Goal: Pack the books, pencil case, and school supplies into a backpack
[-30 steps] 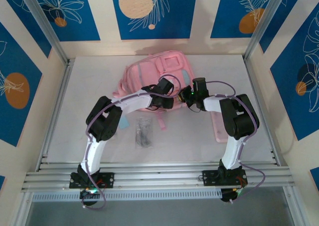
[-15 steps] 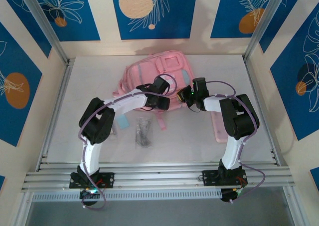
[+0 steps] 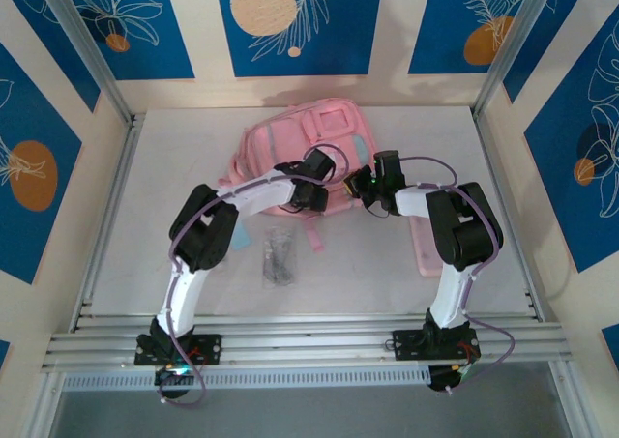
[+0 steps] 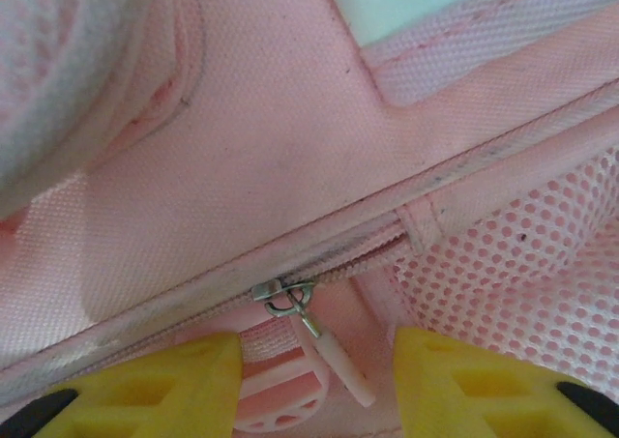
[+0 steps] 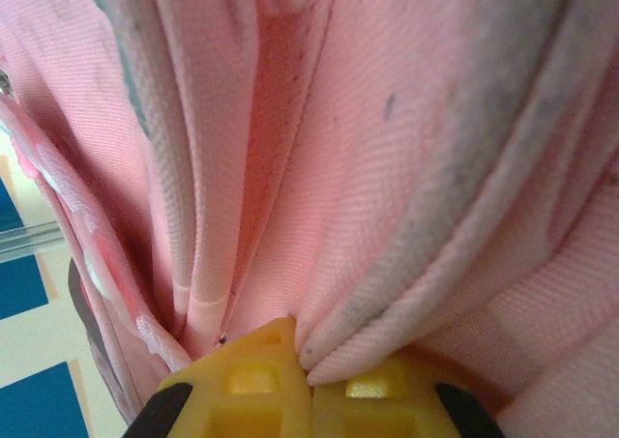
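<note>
- The pink backpack (image 3: pixel 302 140) lies flat on the white table (image 3: pixel 174 167), front pockets facing up; every other place below is told from it.
- The left gripper (image 4: pixel 317 380) hangs over the backpack's near edge, left of the right gripper. Its yellow fingers (image 4: pixel 184 385) stand spread apart.
- Between those fingers lies the backpack's zip line, with a small metal zip slider (image 4: pixel 280 295) and a pink pull tab (image 4: pixel 338 368) hanging from it. I cannot tell whether either finger touches the tab.
- A pink mesh panel (image 4: pixel 527 264) of the backpack lies just beside the zip, on the side of the left gripper's right-hand finger.
- The right gripper (image 5: pixel 309 375) is at the backpack's near right corner. Its claw is pressed together, pinching a fold of the backpack's pink cloth with a grey-edged seam running into the nip.
- The pale-pink pencil case (image 3: pixel 423 252) lies flat on the table, near and to the right of the backpack, partly under the right arm.
- A clear packet (image 3: pixel 279 257) of dark items lies on the near side of the backpack, apart from it.
- A light-blue square (image 3: pixel 240 237) lies just left of that packet, also on the backpack's near side.
</note>
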